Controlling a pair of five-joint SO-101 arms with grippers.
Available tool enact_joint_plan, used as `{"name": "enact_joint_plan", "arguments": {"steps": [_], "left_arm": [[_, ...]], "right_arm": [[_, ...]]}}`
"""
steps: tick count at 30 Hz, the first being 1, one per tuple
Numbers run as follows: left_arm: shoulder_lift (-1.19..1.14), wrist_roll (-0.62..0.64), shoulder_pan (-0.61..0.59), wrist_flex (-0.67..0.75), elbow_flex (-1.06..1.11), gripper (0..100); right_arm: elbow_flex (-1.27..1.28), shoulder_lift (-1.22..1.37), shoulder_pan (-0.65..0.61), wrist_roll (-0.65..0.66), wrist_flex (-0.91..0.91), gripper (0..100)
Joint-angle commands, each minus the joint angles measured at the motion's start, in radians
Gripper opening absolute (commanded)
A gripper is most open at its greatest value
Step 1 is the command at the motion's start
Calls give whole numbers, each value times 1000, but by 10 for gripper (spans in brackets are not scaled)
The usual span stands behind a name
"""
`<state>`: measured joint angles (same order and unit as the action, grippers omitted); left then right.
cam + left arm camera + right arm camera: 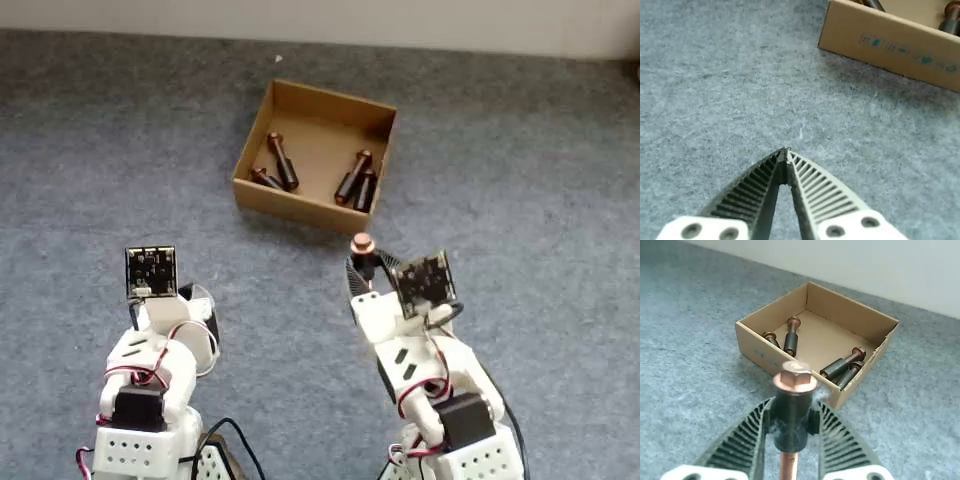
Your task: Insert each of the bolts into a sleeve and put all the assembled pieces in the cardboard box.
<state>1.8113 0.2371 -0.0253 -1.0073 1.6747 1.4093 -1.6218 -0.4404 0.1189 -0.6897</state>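
Observation:
The cardboard box [258, 193] stands open at the back middle of the grey carpet, with several assembled bolt-and-sleeve pieces [282, 163] lying in it. They lie in two pairs [791, 341], one at each side of the box floor [815, 342]. My right gripper [791, 427] is shut on a dark sleeve with a copper bolt [794, 380] through it, head up, just short of the box's near wall [765, 356]. From above, that piece [362, 254] hangs in front of the box. My left gripper [785, 155] is shut and holds nothing, low over the carpet, left of the box [890, 47].
Grey carpet [520, 200] spreads around the box on all sides. A pale wall [865, 265] runs behind the box. Both arm bases [150, 400] sit at the near edge.

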Motion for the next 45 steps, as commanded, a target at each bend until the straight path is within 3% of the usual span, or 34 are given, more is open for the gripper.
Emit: {"name": "enact_joint_plan", "arguments": {"steps": [1, 9, 17, 26, 34, 40, 45], "left_arm": [[5, -17, -8, 20, 21, 6], [-1, -17, -8, 17, 21, 6], [-1, -17, -13, 17, 21, 7], [-1, -17, -13, 17, 21, 7], [-1, -17, -13, 17, 21, 7], [-1, -17, -13, 17, 21, 7], [-1, -17, -13, 17, 21, 7]], "right_arm": [[-171, 219, 16, -11, 102, 5], [-403, 725, 19, -11, 348, 5], [-590, 1185, 99, -8, 676, 5], [-750, 1546, 110, -12, 791, 10], [-756, 1589, 108, -12, 789, 139], [-739, 1520, 105, -9, 780, 138], [-633, 1276, 104, -12, 625, 92]]}}
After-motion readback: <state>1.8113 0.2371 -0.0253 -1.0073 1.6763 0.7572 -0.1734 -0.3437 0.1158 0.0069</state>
